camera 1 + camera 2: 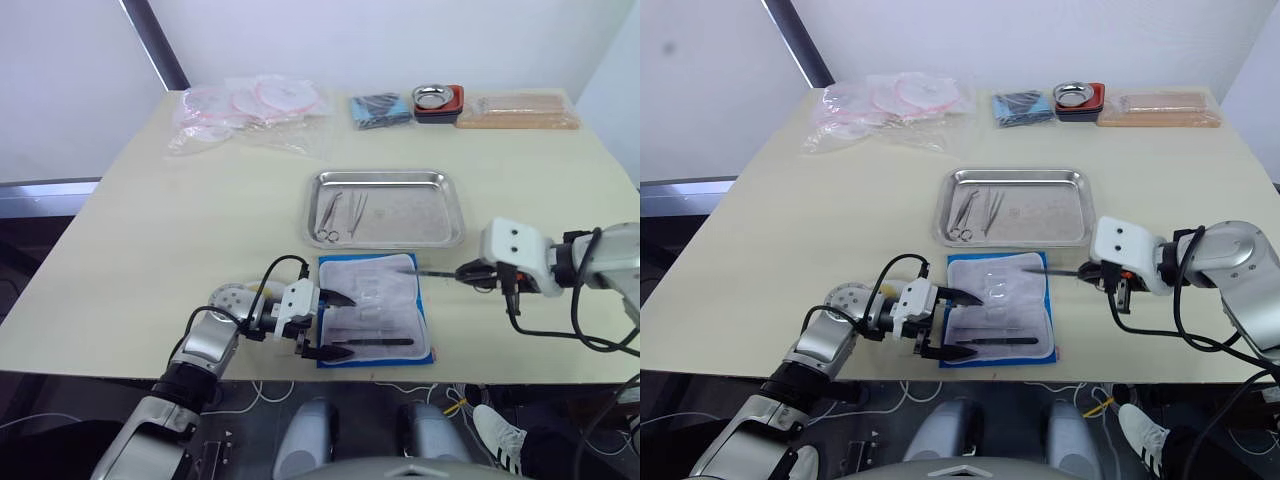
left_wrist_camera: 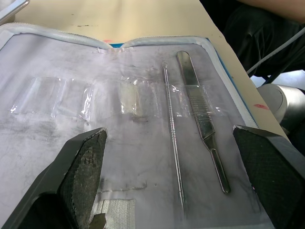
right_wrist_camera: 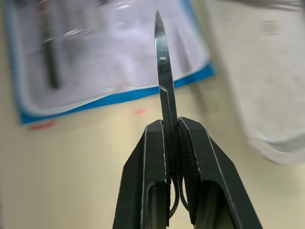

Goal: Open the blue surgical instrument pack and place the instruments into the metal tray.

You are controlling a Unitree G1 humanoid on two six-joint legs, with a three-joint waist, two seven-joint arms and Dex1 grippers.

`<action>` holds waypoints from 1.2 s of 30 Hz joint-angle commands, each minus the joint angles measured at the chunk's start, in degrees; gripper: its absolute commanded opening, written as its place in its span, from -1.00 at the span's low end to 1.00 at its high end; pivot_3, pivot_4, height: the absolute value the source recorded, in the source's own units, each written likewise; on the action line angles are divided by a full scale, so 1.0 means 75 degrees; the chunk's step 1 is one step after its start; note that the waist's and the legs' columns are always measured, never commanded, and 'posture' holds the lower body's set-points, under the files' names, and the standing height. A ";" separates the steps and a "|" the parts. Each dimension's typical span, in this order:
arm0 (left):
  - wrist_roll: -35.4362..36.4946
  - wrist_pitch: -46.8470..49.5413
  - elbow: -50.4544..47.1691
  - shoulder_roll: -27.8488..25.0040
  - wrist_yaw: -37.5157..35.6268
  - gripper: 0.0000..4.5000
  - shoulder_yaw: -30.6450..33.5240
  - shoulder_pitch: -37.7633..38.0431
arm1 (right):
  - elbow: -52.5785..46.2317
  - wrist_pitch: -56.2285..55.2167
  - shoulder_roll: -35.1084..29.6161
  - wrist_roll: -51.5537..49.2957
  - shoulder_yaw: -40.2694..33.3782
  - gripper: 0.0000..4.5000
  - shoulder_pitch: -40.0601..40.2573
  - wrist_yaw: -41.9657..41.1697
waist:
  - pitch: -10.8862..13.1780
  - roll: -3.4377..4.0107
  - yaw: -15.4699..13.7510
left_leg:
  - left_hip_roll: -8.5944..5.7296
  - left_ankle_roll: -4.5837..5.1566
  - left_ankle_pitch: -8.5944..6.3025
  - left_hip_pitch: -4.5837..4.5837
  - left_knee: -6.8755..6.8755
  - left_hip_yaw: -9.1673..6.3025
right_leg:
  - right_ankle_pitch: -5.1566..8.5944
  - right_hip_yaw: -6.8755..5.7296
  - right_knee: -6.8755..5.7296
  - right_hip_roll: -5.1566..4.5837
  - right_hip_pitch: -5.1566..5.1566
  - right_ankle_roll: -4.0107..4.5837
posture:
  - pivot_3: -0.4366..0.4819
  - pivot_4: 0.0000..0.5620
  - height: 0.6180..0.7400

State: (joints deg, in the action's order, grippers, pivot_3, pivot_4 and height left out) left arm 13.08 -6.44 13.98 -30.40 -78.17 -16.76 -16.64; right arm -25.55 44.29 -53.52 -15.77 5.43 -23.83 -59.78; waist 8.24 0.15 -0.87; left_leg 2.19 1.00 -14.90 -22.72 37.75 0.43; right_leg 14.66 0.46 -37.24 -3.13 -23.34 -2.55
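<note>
Blue surgical instrument pack [image 1: 375,311] lying open flat at the desk's near edge, grey lining up, a scalpel handle and a thin probe [image 2: 173,138] in its pockets, metal tray [image 1: 385,208] just beyond it holding scissors and tweezers [image 1: 342,214], one pair of scissors [image 3: 164,81] pinched in the right pincer [image 3: 172,143]

plastic bags [image 1: 250,110] (far left) | dark-blue bundle [image 1: 380,109] | steel bowl [image 1: 437,99] | tan block [image 1: 518,110]

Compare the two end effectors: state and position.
The right end effector is shut on scissors, held off the pack's right edge; the left end effector is open and empty, its fingers spread over the pack's left side. Both point inward toward the pack, below the tray.
</note>
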 commanded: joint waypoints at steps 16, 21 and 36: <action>-0.0795 0.1064 0.0403 -0.0242 0.0498 1.00 -0.0611 0.0657 | 0.2463 0.1781 0.5006 0.0607 0.0060 -0.96 -0.1967 0.5010 | -0.0053 0.0049 0.0005 | -0.0007 0.0011 0.0006 -0.0005 -0.0034 0.0004 | -0.0015 0.0000 0.0013 0.0005 0.0001 0.0025 | -0.05 -0.47 1.00; -0.0781 0.1089 0.0331 -0.0291 0.0526 1.00 -0.0613 0.0696 | 0.3482 0.1466 0.5604 0.0825 0.0067 -0.96 -0.2411 0.5513 | -0.0054 0.0048 0.0028 | -0.0007 0.0013 0.0007 -0.0002 -0.0037 0.0006 | -0.0012 0.0003 0.0013 0.0008 0.0002 0.0019 | -0.05 -0.47 1.00; -0.0827 0.1014 0.0593 -0.0296 0.0564 1.00 -0.0628 0.0555 | 0.6251 0.0995 0.6715 0.1178 -0.0556 -0.96 -0.3291 0.6974 | -0.0054 0.0049 0.0031 | -0.0008 0.0027 0.0016 0.0001 -0.0044 0.0007 | -0.0016 0.0017 0.0011 0.0024 0.0003 0.0022 | -0.05 -0.47 1.00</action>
State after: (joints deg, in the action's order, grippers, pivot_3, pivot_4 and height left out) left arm 13.07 -4.04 10.17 -31.89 -76.20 -17.58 -15.35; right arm 21.87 50.28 -3.60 -6.71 2.91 -46.81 -8.87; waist 7.83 0.52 -0.64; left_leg 2.13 1.21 -14.78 -22.71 37.42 0.48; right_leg 14.50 0.60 -37.16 -2.95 -23.32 -2.31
